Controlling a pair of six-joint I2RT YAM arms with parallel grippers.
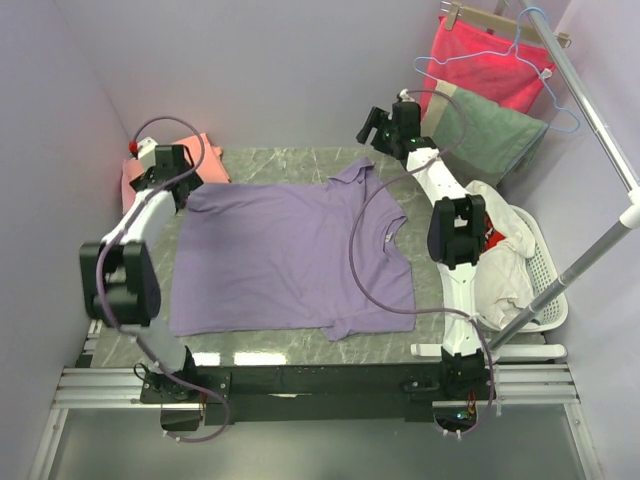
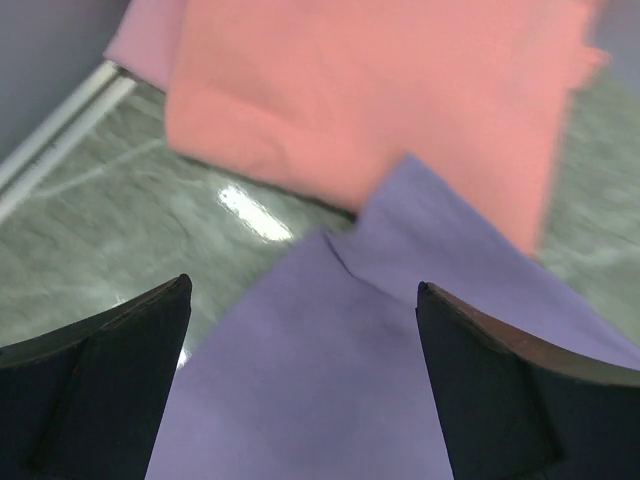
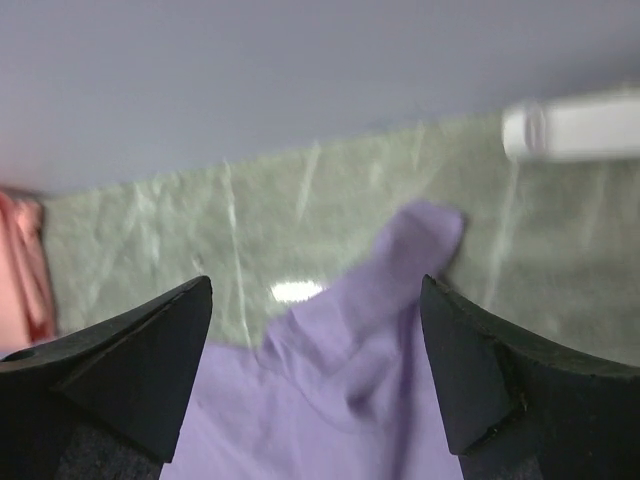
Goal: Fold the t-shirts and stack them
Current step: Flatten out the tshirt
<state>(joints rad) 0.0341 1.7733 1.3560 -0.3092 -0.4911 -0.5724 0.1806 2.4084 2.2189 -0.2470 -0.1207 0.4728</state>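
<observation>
Lying flat: one purple t-shirt [image 1: 290, 255], one pink t-shirt [image 1: 205, 150]; left tool [image 2: 300, 290], right tool [image 3: 315, 290] spread.

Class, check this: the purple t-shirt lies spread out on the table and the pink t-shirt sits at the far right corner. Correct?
No. The pink t-shirt sits at the far left corner, as the top external view shows. The purple t-shirt does lie spread out on the table.

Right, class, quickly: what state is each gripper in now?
Left gripper: open, holding nothing, over the purple t-shirt.
Right gripper: open, empty, over that shirt's sleeve.
</observation>
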